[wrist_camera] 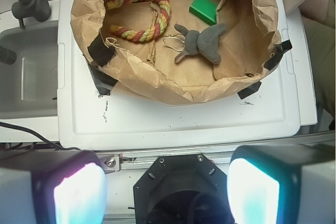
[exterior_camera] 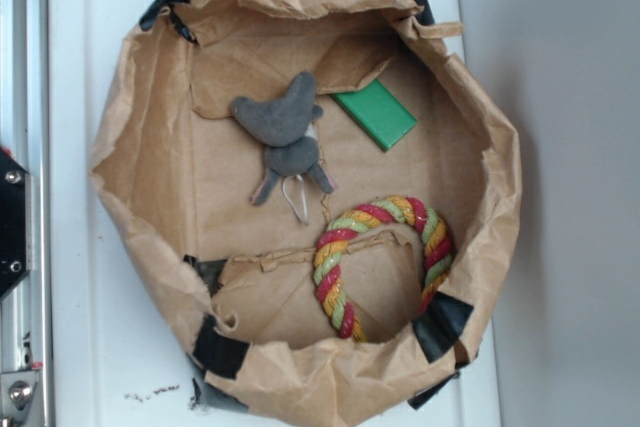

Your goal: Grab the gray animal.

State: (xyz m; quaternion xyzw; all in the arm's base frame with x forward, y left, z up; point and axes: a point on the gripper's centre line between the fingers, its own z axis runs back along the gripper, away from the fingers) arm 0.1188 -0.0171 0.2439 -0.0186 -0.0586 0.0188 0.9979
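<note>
The gray animal [exterior_camera: 285, 132] lies flat on the floor of the paper bag [exterior_camera: 150, 157], wing end toward the green block [exterior_camera: 375, 113], legs toward the rope ring [exterior_camera: 380, 262]. The claw [wrist_camera: 167, 190] is spread wide, empty, well short of the bag.

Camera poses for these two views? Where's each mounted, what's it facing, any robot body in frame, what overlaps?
Exterior: overhead, looking straight down into the paper-lined bin; only a dark robot part shows at the left edge.
Wrist: on the arm, looking forward and down at the bin from outside its rim; the gripper fills the bottom, fingers wide apart, empty.
Shared: gray animal, rope ring, green block, seen from different angles.
</note>
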